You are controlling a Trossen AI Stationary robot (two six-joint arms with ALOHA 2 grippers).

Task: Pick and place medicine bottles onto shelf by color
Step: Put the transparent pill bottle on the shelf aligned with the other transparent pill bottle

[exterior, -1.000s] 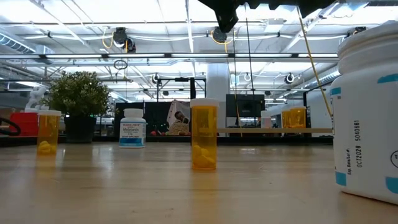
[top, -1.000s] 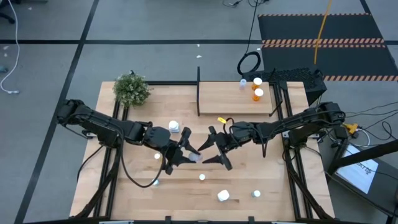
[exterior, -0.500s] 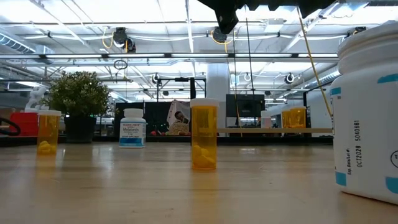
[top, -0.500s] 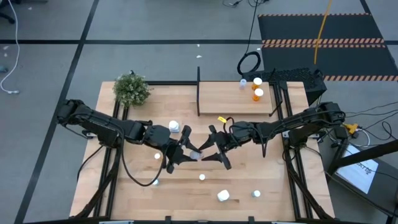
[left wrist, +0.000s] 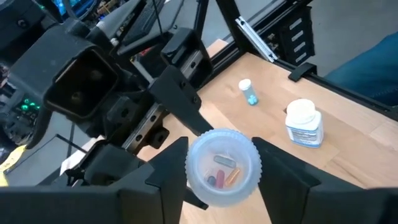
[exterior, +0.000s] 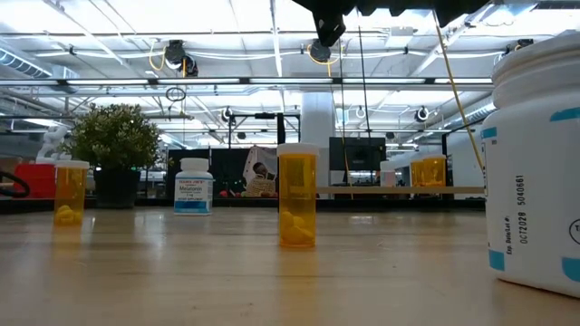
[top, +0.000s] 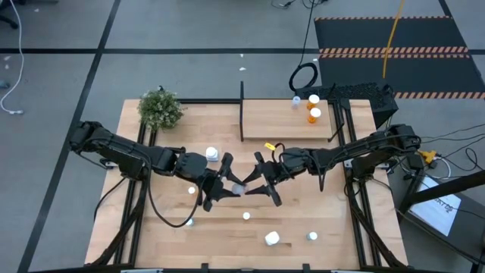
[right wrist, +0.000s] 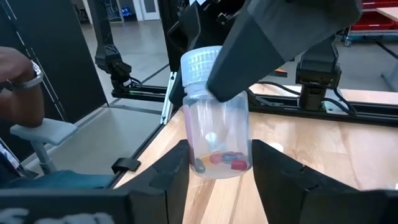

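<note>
A small clear bottle [top: 239, 188] with a ribbed white cap and coloured pills inside hangs in the air over the table's middle, between my two grippers. My left gripper [top: 229, 187] is opening around it; the left wrist view shows the bottle [left wrist: 222, 167] end-on. My right gripper [top: 256, 186] is shut on it, and in the right wrist view its fingers [right wrist: 166, 171] stand on either side of the bottle's lower half [right wrist: 221, 146]. The shelf [top: 286, 121] at the far right carries one pale-blue bottle [top: 295, 100] and two orange ones [top: 314, 106]. My left gripper has the clear bottle between its two fingers [left wrist: 163, 174], near the cap end [right wrist: 200, 62]. The fingers slant down at it from above and from the table's left. The bottle stands upright in the hold, lifted clear of the table.
A plant [top: 161, 108] stands at the far left corner. A white bottle [top: 212, 154] and several small capped bottles [top: 246, 216] stand on the near half of the table. A large white bottle [exterior: 535, 163] is at the near edge. A black post [top: 242, 110] rises at the shelf's left side.
Both grippers have stayed together over the table's middle with the bottle between them. The dark gripper at the top of the low view has risen slightly.
</note>
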